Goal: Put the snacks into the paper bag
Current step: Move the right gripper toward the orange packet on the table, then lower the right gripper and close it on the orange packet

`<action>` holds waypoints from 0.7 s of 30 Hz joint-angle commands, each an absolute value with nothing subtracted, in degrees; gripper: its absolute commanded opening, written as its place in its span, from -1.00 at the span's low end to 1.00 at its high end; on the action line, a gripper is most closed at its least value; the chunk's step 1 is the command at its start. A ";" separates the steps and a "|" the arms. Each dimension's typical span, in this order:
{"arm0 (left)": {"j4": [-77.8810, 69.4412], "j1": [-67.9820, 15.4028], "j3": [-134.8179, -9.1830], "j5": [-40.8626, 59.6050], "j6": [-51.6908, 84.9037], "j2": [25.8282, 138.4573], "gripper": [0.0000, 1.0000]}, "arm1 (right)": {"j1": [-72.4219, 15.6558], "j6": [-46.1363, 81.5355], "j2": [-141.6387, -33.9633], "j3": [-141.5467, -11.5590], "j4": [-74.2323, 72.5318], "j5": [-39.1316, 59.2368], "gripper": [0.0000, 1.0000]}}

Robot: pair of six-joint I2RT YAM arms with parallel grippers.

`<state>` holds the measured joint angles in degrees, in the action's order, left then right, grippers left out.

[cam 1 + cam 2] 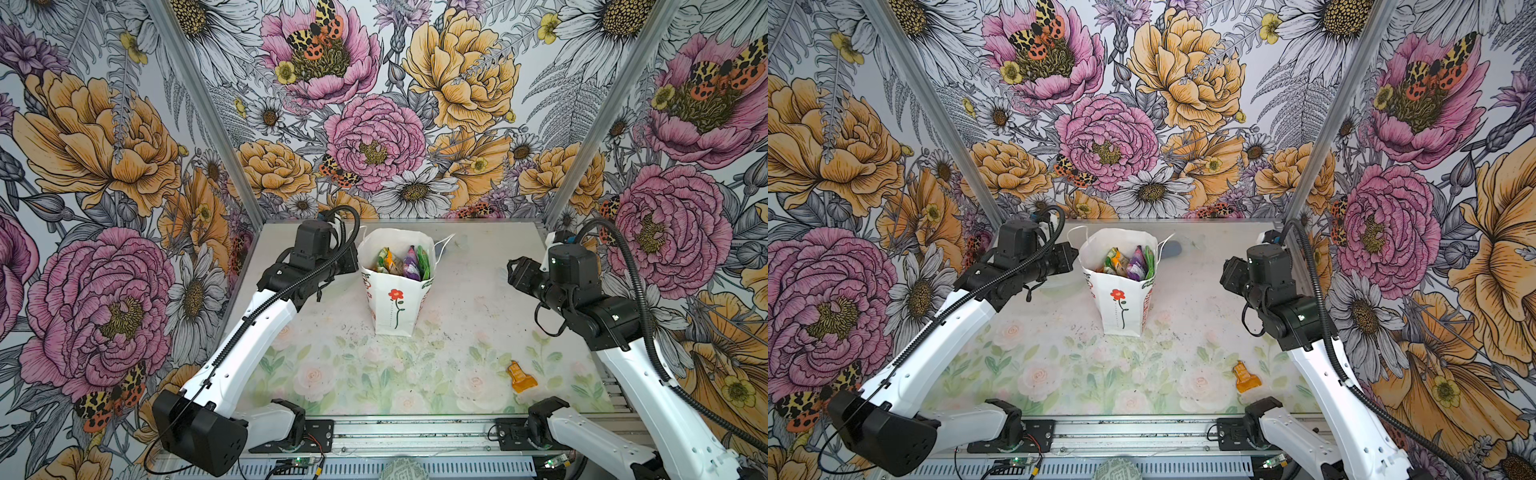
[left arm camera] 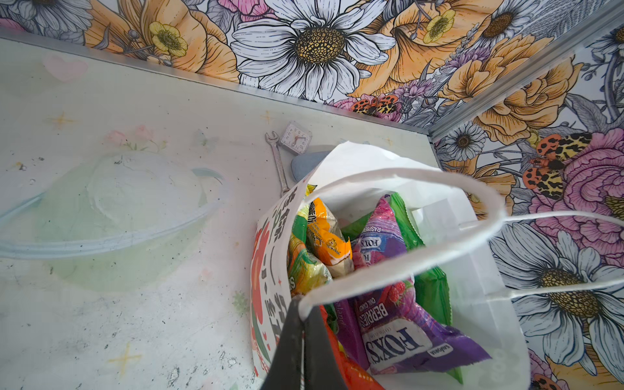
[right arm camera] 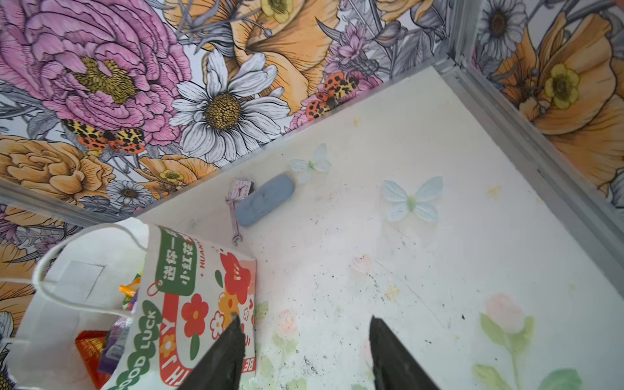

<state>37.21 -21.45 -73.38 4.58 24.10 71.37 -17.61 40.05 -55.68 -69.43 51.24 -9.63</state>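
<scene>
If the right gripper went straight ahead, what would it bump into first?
Probably the table, beside the paper bag. The open right gripper points down at it; the blue case lies farther on, though depth is unclear.

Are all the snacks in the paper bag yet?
No, a small orange packet lies on the table at front right, well apart from the paper bag.

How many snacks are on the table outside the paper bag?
1. A small orange packet lies near the table's front right, apart from the paper bag. Others could hide behind the bag.
</scene>
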 commanded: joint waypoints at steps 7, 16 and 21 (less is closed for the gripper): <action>33.13 -20.56 -75.76 4.59 24.52 70.23 -1.00 | -8.50 47.84 -58.39 -51.56 54.32 -0.57 0.36; 33.13 -20.54 -75.85 4.94 24.70 70.06 -1.00 | -5.71 54.21 -58.60 -39.99 54.47 -2.23 0.45; 33.11 -20.11 -75.98 5.56 24.87 70.06 -1.00 | -5.69 60.78 -56.80 -34.01 54.58 -3.06 0.50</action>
